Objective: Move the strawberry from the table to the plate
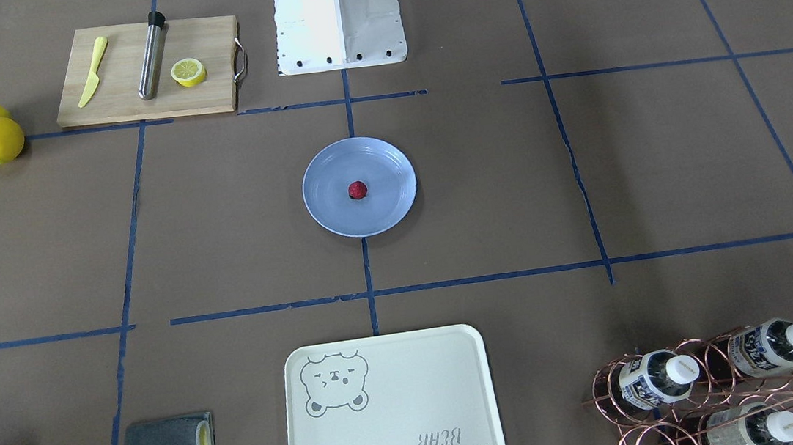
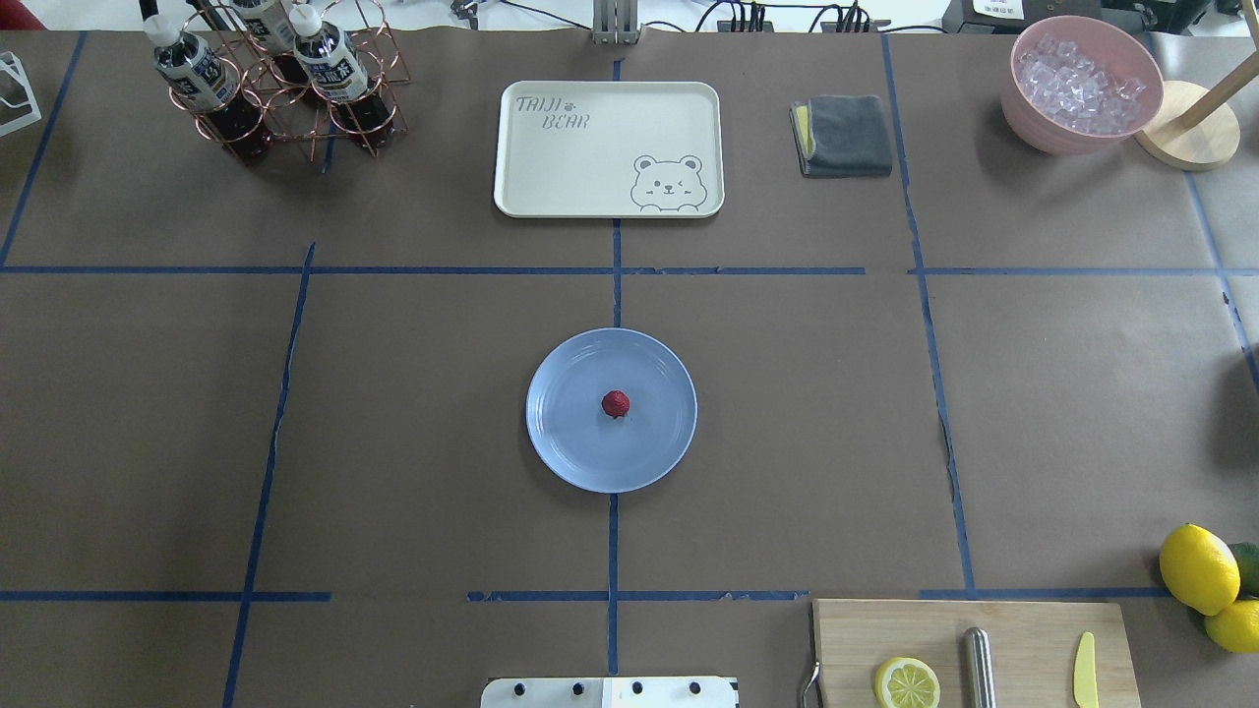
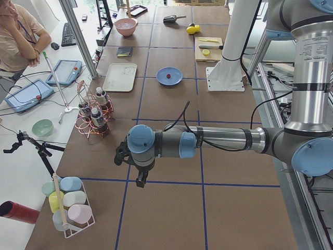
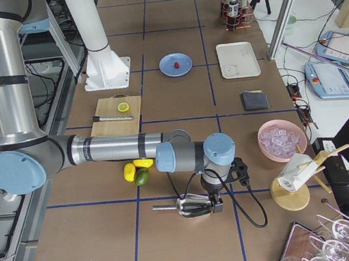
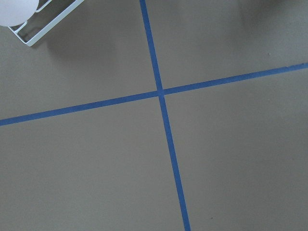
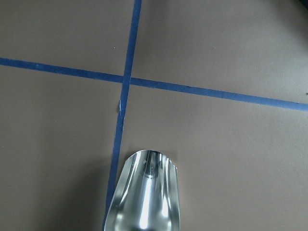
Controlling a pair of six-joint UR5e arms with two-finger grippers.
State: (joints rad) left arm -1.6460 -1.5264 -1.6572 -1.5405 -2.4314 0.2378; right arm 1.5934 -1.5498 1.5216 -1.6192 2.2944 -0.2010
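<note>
The small dark red strawberry (image 1: 358,190) (image 2: 616,403) lies at the middle of the round light blue plate (image 1: 322,215) (image 2: 551,442), which rests on the brown table (image 1: 581,159) in front of the robot base. Neither gripper is near it. My left gripper (image 3: 139,179) hangs over bare table far off at the left end. At the right end, my right gripper (image 4: 217,204) hovers by a metal scoop (image 4: 189,205) (image 6: 144,197). Both show only in the side views, so I cannot tell whether they are open or shut.
A wooden cutting board (image 2: 1023,629) carries a lemon half (image 2: 906,682), a metal rod and a yellow knife. Lemons (image 2: 1198,568) lie beside it. The bear tray (image 2: 610,147), bottle rack (image 2: 280,84), grey cloth (image 2: 846,135) and pink ice bowl (image 2: 1080,84) line the far edge. A person (image 3: 18,36) stands at the side.
</note>
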